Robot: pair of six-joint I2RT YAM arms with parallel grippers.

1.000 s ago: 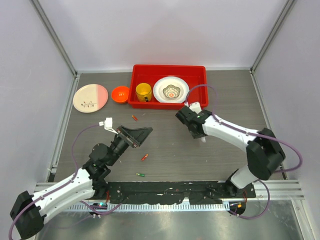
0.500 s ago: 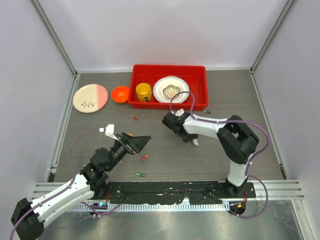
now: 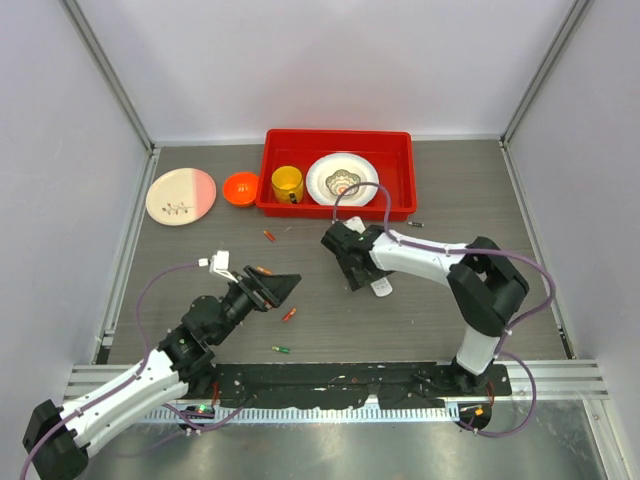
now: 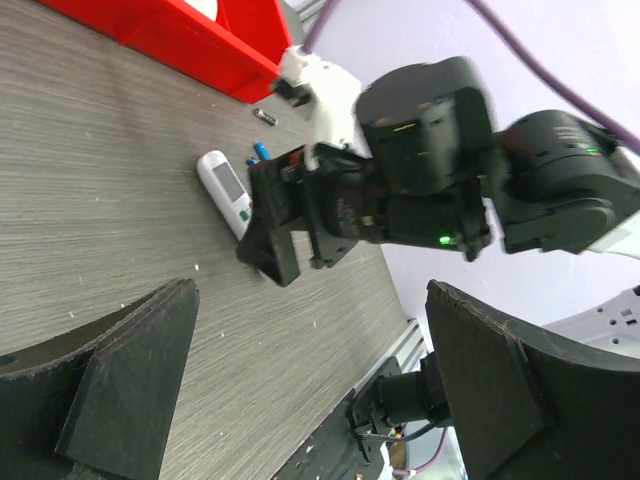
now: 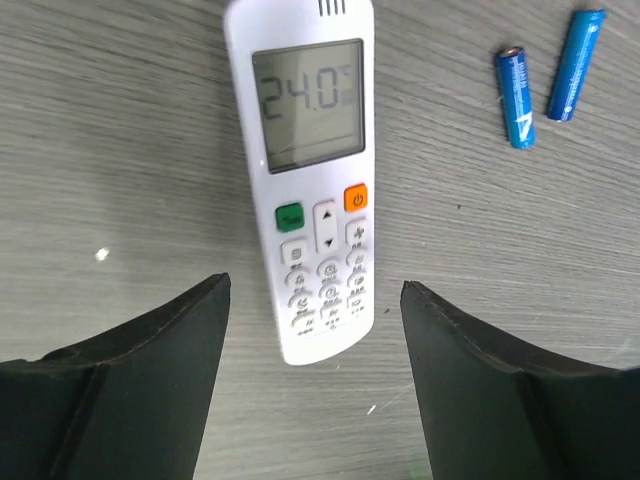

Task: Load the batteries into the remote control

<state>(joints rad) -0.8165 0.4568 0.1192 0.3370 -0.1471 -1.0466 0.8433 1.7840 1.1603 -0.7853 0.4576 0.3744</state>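
The white remote control [image 5: 310,180] lies face up on the table, its screen lit, and shows as a white sliver [image 3: 381,288] beside my right arm in the top view. My right gripper [image 5: 315,290] is open, its fingers on either side of the remote's lower end and clear of it. Two blue batteries [image 5: 516,98] [image 5: 575,65] lie just right of the remote's top. A red battery [image 3: 289,314], a green one [image 3: 281,349] and an orange one [image 3: 268,236] lie scattered on the left half. My left gripper [image 3: 275,288] hovers open and empty, facing the remote [image 4: 228,190].
A red tray [image 3: 400,205] at the back holds a yellow mug [image 3: 287,184] and a patterned bowl [image 3: 342,180]. An orange bowl [image 3: 240,188] and a pink-and-cream plate [image 3: 180,195] sit to its left. A small dark cell [image 3: 415,224] lies near the tray's right corner.
My right gripper swung left with the remote and has opened, leaving the remote flat on the table. The left arm drew back slightly toward its base.
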